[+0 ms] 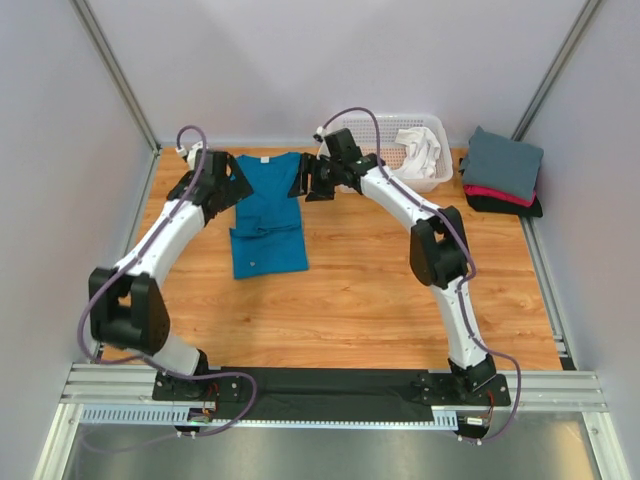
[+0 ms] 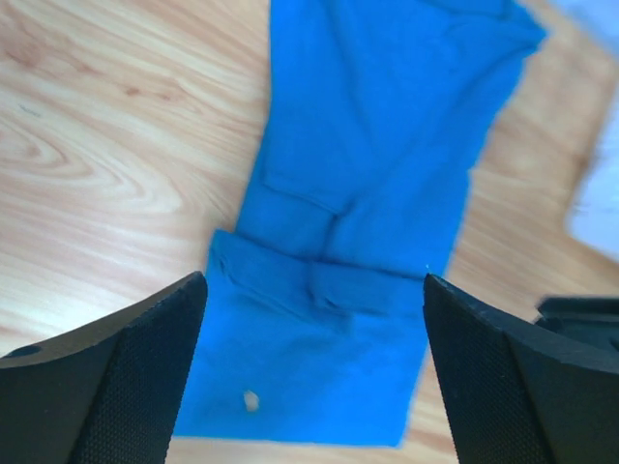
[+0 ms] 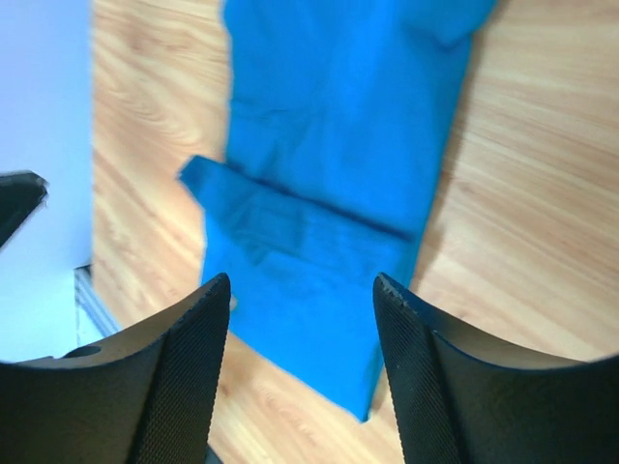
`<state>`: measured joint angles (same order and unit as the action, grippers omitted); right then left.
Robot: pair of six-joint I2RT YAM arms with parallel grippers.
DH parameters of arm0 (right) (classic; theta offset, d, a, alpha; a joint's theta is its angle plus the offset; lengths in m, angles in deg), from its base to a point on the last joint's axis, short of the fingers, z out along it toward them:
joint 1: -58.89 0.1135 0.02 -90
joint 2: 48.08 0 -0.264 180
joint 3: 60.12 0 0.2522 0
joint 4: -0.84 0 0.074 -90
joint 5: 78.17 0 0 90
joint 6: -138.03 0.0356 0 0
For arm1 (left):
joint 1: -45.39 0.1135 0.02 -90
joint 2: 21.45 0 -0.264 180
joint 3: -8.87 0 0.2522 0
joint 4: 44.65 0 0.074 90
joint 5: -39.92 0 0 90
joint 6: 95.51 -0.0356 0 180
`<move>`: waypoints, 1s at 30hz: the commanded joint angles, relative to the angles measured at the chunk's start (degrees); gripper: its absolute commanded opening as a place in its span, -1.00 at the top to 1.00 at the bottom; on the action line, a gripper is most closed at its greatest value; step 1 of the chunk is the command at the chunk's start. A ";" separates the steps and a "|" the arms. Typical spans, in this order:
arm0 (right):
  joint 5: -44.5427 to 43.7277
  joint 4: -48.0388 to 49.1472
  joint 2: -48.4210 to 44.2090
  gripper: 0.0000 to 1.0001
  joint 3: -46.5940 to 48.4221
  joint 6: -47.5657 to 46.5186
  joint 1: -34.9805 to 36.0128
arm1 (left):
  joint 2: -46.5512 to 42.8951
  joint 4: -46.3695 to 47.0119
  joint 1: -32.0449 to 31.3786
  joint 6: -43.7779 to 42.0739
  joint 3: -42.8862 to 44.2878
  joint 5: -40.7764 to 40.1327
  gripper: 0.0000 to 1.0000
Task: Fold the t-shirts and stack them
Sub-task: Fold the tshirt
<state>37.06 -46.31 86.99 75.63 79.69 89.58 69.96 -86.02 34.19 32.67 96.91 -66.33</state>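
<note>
Teal-blue t-shirt [image 1: 268, 215]: lies flat on the desk [image 1: 380, 290], left of centre and toward the far side, collar at the far end and hem at the near end.
Its shape: a long strip, with cloth from both sides turned in over the middle. The near part is a little wider than the far part.
Neck label [image 1: 265, 157]: white, at the far edge of the shirt.
Small pale mark [image 2: 250, 399]: on the cloth close to the near hem.
Left jaws: released and wide apart at the shirt's far left corner. In the left wrist view the black fingers [image 2: 135, 372] frame the shirt, with nothing clamped between them. They do not touch the cloth.
Right jaws: released as well, at the shirt's far right corner. Its fingers [image 3: 174, 377] are parted over the blue cloth and hold nothing.
Folded stack: at the far right corner of the desk, well apart from the teal shirt. The slate-grey t-shirt [image 1: 503, 162] is on top, the red-pink t-shirt [image 1: 500, 193] under it and the black t-shirt [image 1: 515, 208] at the bottom.
White t-shirt [image 1: 418, 150]: crumpled inside the basket.
Basket [image 1: 385, 119]: white lattice plastic at the far edge, between the right arm's wrist and the folded stack.
</note>
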 commanded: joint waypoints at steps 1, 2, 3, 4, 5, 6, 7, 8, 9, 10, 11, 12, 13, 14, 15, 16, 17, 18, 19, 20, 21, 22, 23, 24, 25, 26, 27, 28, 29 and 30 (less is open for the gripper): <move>2.10 8.15 -8.76 -0.31 -3.42 0.33 0.77 | -10.10 5.01 -0.92 6.46 -7.37 6.31 -0.99; 2.54 9.38 -10.77 -0.36 -4.56 -0.02 0.85 | -13.51 8.86 -2.41 9.87 -12.79 7.02 -0.99; 2.45 10.96 -11.66 -0.37 -6.05 -0.28 1.03 | -14.94 10.64 -3.38 11.38 -15.28 7.02 -0.99; 1.76 11.06 -13.41 -0.39 -6.50 -0.98 1.12 | -16.78 12.31 -5.39 12.70 -19.31 6.33 -0.99; 0.97 10.80 -14.12 -0.45 -6.85 -1.33 1.12 | -17.15 14.32 -6.28 15.50 -20.65 6.06 -0.99; -0.96 9.32 -14.91 -0.50 -6.94 -1.69 1.21 | -17.24 15.13 -7.07 16.66 -21.89 5.97 -0.99; -1.93 8.35 -15.61 -0.56 -7.03 -2.30 1.12 | -17.15 15.92 -7.60 18.06 -22.85 5.97 -0.99; -2.99 7.47 -17.54 -0.69 -7.21 -3.70 1.12 | -16.37 18.19 -8.56 18.95 -24.52 6.40 -0.99; -5.87 6.33 -18.69 -0.74 -7.73 -4.32 1.03 | -15.84 19.34 -8.75 20.70 -25.23 6.67 -0.99; -7.29 5.97 -21.31 -0.78 -9.39 -4.93 1.03 | -14.53 20.14 -9.01 21.58 -26.02 6.84 -0.99; -8.96 5.70 -22.73 -0.85 -10.62 -5.90 1.12 | -13.82 21.45 -9.01 22.38 -26.20 6.76 -0.99; -12.63 5.27 -24.13 -0.90 -11.77 -6.17 0.86 | -13.11 21.99 -9.01 24.04 -26.38 6.50 -0.99; -14.23 5.00 -26.76 -0.98 -14.13 -6.17 0.59 | -11.98 22.43 -9.10 24.75 -26.73 5.45 -0.99; -15.38 4.91 -28.09 -1.00 -15.46 -6.26 0.33 | -11.62 23.74 -9.10 25.63 -27.08 4.74 -0.99; -17.57 4.91 -29.32 -1.00 -16.78 -6.00 -0.46 | -11.18 24.97 -9.19 26.51 -27.52 4.04 -0.99; -18.54 4.91 -31.77 -1.00 -19.83 -5.73 -0.99 | -10.22 27.24 -9.28 28.17 -28.65 3.08 -0.99; -19.34 4.91 -32.92 -1.00 -21.34 -5.65 -1.51 | -9.77 29.18 -9.28 28.97 -29.10 2.55 -0.99; -20.82 5.00 -33.98 -1.00 -23.01 -5.38 -2.65 | -9.16 30.16 -9.19 29.67 -29.37 2.02 -0.99; -21.71 5.17 -36.08 -1.00 -24.60 -5.21 -3.27 | -7.85 30.86 -9.28 30.72 -29.28 1.14 -0.99; -22.50 5.26 -37.06 -1.00 -27.57 -5.03 -3.80 | -7.05 31.74 -9.19 31.17 -29.02 0.79 -0.99; -23.81 5.44 -38.02 -1.00 -28.82 -4.77 -4.85 | -6.35 32.18 -9.28 31.52 -28.84 0.43 -0.99; -24.09 5.61 -39.69 -1.00 -30.05 -4.77 -5.38 | -4.77 32.97 -9.19 32.05 -28.23 -0.09 -0.99; -24.18 5.70 -40.40 -1.00 -31.89 -4.77 -6.34 | -4.06 33.33 -9.19 32.49 -27.79 -0.36 -0.99; -24.27 5.61 -41.02 -1.00 -32.69 -4.77 -6.96 | -3.27 33.59 -9.19 32.66 -27.44 -0.62 -0.99; -24.27 5.61 -41.98 -1.00 -33.48 -4.85 -7.40 | -1.61 33.59 -9.19 32.75 -26.22 -1.32 -0.99; -24.35 5.70 -42.42 -1.00 -34.53 -4.85 -8.19 | -0.72 33.16 -9.28 32.93 -25.42 -1.68 -0.99; -24.53 5.70 -42.78 -1.00 -35.07 -4.85 -8.63 | 0.16 32.81 -9.19 33.02 -24.54 -1.85 -0.99; -24.62 5.61 -43.21 -1.00 -35.42 -4.85 -8.99 | 1.73 32.02 -9.19 33.19 -23.06 -1.85 -0.99; -24.62 5.53 -43.39 -1.00 -35.68 -4.94 -9.69 | 2.36 31.84 -9.19 33.37 -22.52 -1.77 -0.99; -24.44 5.44 -43.40 -1.00 -35.86 -4.85 -10.13 | 2.97 32.18 -9.19 33.37 -22.08 -1.68 -0.99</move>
<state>14.22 -41.72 46.35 40.29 75.38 80.12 71.95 -56.84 25.14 64.27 71.25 -65.87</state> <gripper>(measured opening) 0.998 0.993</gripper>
